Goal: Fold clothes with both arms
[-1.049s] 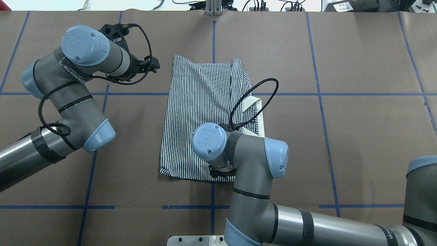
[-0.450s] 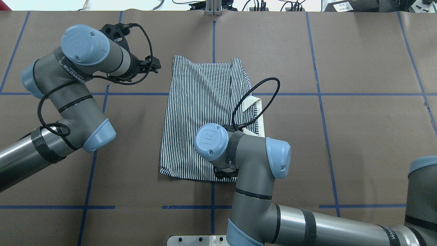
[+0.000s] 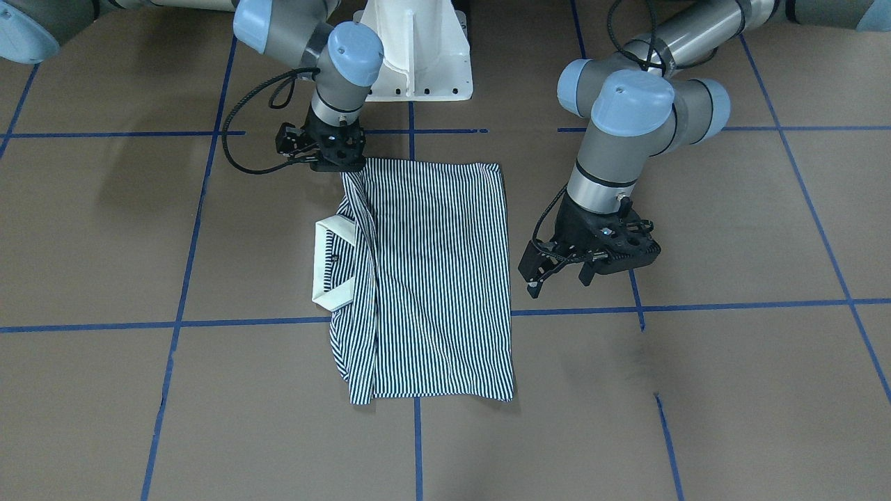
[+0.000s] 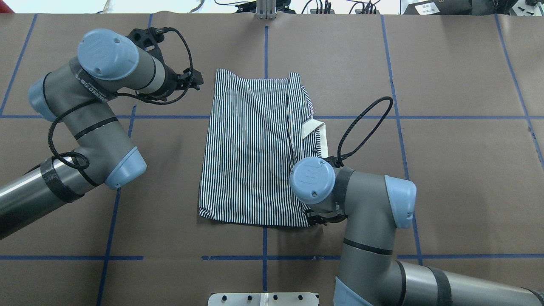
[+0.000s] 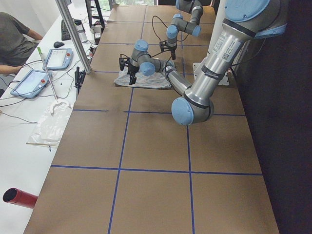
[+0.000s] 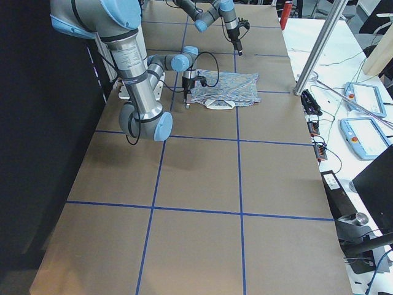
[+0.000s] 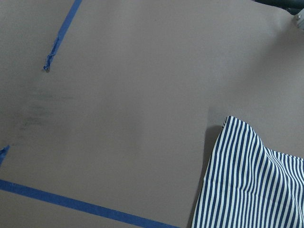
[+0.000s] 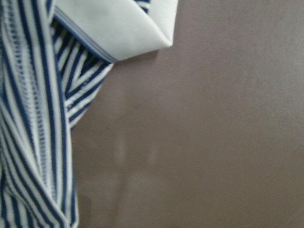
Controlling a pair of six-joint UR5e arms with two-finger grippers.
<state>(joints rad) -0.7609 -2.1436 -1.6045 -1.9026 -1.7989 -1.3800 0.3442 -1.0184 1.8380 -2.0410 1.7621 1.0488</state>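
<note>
The striped polo shirt lies folded into a tall rectangle mid-table, its cream collar sticking out on one side. In the front view the collar is at the shirt's left. My left gripper hovers open beside the shirt's long edge, holding nothing, and its wrist view shows a shirt corner. My right gripper sits at the shirt's corner nearest the base. I cannot tell whether it is open or shut. Its wrist view shows the striped edge and the collar.
The brown table is marked with blue tape lines. The white pedestal base stands at the robot's edge. A person sits at a white side bench with tablets on it, and a red cylinder lies there too.
My right arm has slid along the shirt's near edge from its middle to the collar-side corner. My left gripper has edged slightly toward the shirt.
</note>
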